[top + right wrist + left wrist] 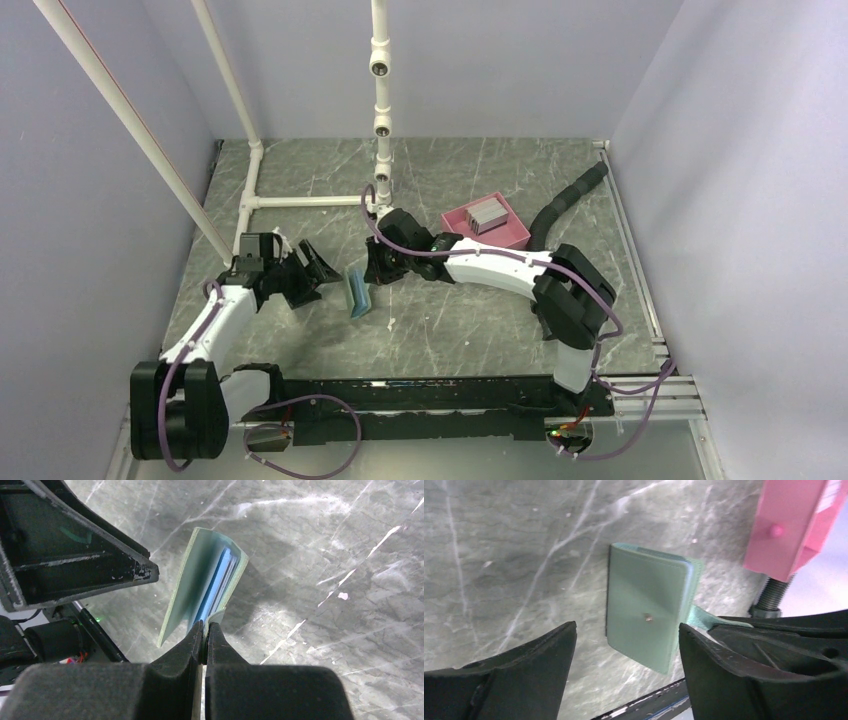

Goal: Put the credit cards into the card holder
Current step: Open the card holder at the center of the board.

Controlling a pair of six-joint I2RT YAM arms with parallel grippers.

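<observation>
From above, the left gripper [312,268] hangs low over the grey marbled table [450,335], just left of the card holder [358,293]. Its jaws are spread wide and hold nothing. The left wrist view shows what the overhead one cannot: the card holder's [646,610] dull green outer face, with a small metal stud near its middle, seen through the gap between the two black fingers [524,665], which do not touch it.

The card holder is held up off the table by the right gripper, between the two grippers. The right wrist view looks into it. The card holder [200,575] is parted slightly, with light blue lining inside.

The right gripper [378,268] reaches in from the right. In its own camera the right gripper [205,626] has its jaws pressed tight on the card holder's thin tab. The left gripper's black finger [75,555] fills the upper left of that view.

Further right and back sits a pink tray [512,236] holding a stack of grey credit cards [487,213], well apart from the card holder. The left wrist camera sees the tray's [789,525] side and a bit of the cards. A black ribbed hose [570,197] lies just beside the tray on its right. A white pipe frame [300,201] stands at the back left.
</observation>
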